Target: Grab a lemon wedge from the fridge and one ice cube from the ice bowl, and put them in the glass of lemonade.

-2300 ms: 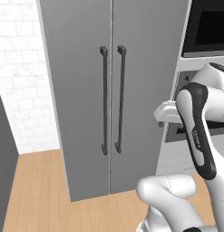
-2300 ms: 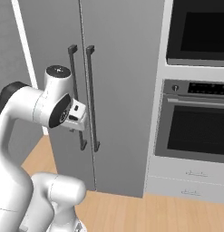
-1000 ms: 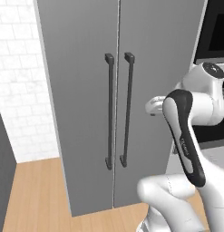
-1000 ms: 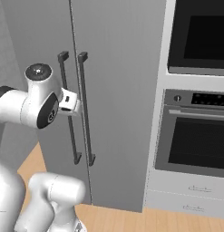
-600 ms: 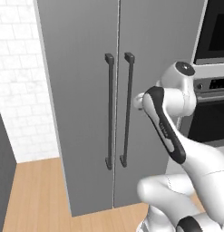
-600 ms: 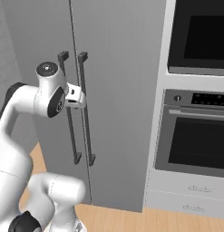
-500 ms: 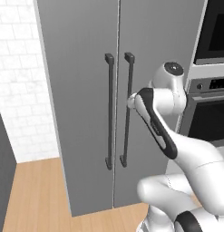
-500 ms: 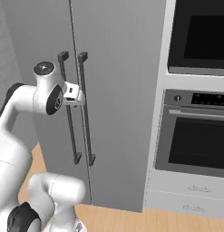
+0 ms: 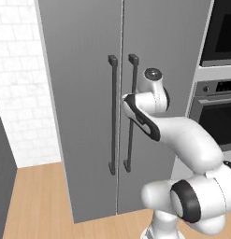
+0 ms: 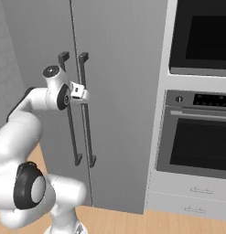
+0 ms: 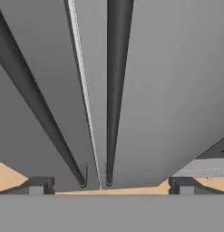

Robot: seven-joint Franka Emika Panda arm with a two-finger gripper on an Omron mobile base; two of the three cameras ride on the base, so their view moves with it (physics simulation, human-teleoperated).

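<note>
The fridge (image 9: 84, 93) stands in front of me, tall and grey, with both doors shut. Its two dark bar handles run side by side at the door seam. My gripper (image 10: 85, 97) is open and sits right at the right door's handle (image 10: 89, 137), about a third of the way down it. In the hand view that handle (image 11: 115, 90) runs up the middle between my fingertips (image 11: 36, 186), with the left door's handle (image 11: 36, 104) off to the side. Nothing is held. The lemon wedge, the ice bowl and the glass of lemonade are out of view.
A stack of built-in ovens (image 10: 196, 146) with drawers (image 10: 192, 201) below adjoins the fridge on the right. A white brick wall (image 9: 18, 93) is on the left. Wooden floor (image 9: 37, 196) lies in front of the fridge.
The arm has reached forward to the fridge's right door handle. The gripper stayed open. The fridge doors have not moved.
</note>
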